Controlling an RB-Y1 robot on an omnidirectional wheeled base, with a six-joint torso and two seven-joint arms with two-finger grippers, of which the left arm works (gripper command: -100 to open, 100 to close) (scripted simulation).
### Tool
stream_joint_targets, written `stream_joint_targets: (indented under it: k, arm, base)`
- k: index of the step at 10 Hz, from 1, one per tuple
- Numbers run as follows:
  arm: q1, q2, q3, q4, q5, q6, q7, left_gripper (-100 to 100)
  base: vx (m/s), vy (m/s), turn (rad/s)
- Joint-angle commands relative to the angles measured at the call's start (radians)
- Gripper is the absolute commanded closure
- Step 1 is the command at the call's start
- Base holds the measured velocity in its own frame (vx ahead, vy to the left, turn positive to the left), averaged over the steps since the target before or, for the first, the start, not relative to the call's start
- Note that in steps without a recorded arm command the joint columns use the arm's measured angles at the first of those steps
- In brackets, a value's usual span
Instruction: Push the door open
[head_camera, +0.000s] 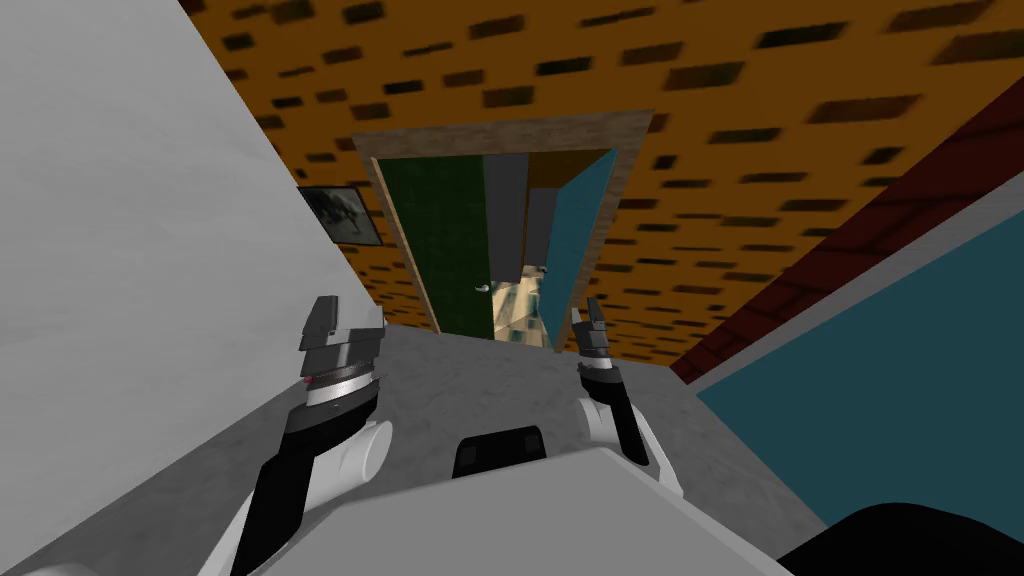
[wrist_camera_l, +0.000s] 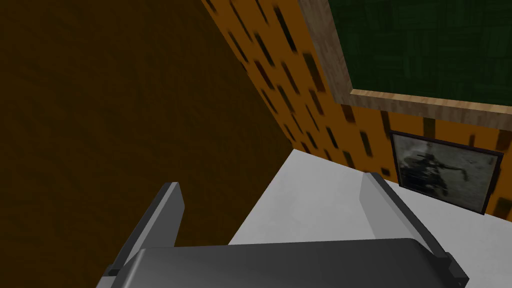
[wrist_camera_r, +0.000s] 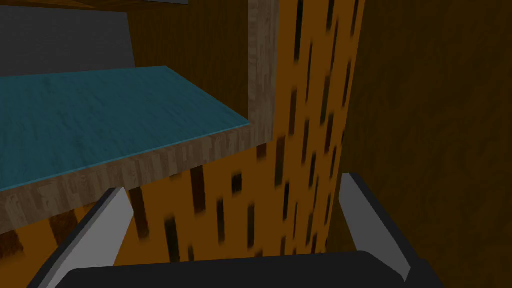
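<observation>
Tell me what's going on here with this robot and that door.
The robot faces a dark green door in a wooden frame set in an orange wall. Both arms are held out ahead of it, with the left gripper and the right gripper open and holding nothing. Neither touches the door. A gap beside the door's handle shows floor beyond, but the door is shut; the teal door beside it stands open.

1 door (head_camera: 440, 240), dark green, with 1 handle (head_camera: 482, 288). 1 door frame (head_camera: 500, 125), wooden. 1 framed picture (head_camera: 342, 215). 2 claws: left claw (head_camera: 343, 316), right claw (head_camera: 587, 315), 2 fingers (wrist_camera_l: 162, 215) each. 1 teal second door, open.
</observation>
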Motion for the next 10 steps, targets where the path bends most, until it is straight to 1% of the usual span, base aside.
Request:
stream_joint_targets:
  k: [1, 2, 3, 5, 10]
  arm:
    - [-0.011, 0.008, -0.002, 0.030, 0.001, -0.006, 0.000, -100]
    - [-0.016, 0.012, -0.003, 0.042, 0.001, -0.008, 0.001, -100]
    - [-0.026, 0.018, -0.004, 0.070, 0.002, -0.013, 0.001, -100]
    - [-0.037, 0.025, -0.006, 0.098, 0.002, -0.019, 0.002, -100]
    - [-0.076, 0.044, -0.012, 0.200, 0.004, -0.038, 0.003, -100]
  base:
    - [0.134, 0.021, -0.010]
    - [0.056, 0.014, -0.034]
    - [0.051, 0.012, -0.029]
    - [0.052, 0.014, -0.016]
    - [0.067, 0.016, -0.021]
